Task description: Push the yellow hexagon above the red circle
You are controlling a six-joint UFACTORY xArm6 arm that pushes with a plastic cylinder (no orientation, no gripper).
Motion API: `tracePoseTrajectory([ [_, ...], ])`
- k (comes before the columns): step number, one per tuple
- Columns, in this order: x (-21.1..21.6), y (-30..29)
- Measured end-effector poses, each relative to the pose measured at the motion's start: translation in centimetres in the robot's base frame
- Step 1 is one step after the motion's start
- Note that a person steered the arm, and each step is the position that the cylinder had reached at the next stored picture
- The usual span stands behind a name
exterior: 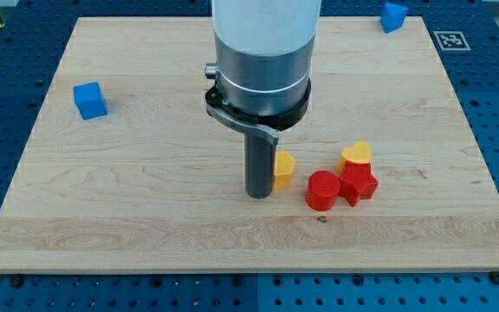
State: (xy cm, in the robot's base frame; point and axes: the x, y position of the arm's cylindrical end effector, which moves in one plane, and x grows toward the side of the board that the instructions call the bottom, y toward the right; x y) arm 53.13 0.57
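Note:
The yellow hexagon (284, 169) sits near the middle of the wooden board, touching or almost touching the right side of my rod. My tip (259, 196) rests on the board just left of and slightly below the hexagon. The red circle (323, 191) lies to the right of and a little below the hexagon, a small gap apart from it. The hexagon is up and to the left of the red circle.
A red star-shaped block (359, 184) touches the red circle's right side. A yellow heart-shaped block (355, 156) sits just above the star. A blue cube (90, 100) lies at the left. Another blue block (393, 16) sits at the board's top right edge.

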Motion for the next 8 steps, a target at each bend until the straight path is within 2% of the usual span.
tracePoseTrajectory([
  [7, -3.3, 0.2],
  [8, -3.3, 1.6],
])
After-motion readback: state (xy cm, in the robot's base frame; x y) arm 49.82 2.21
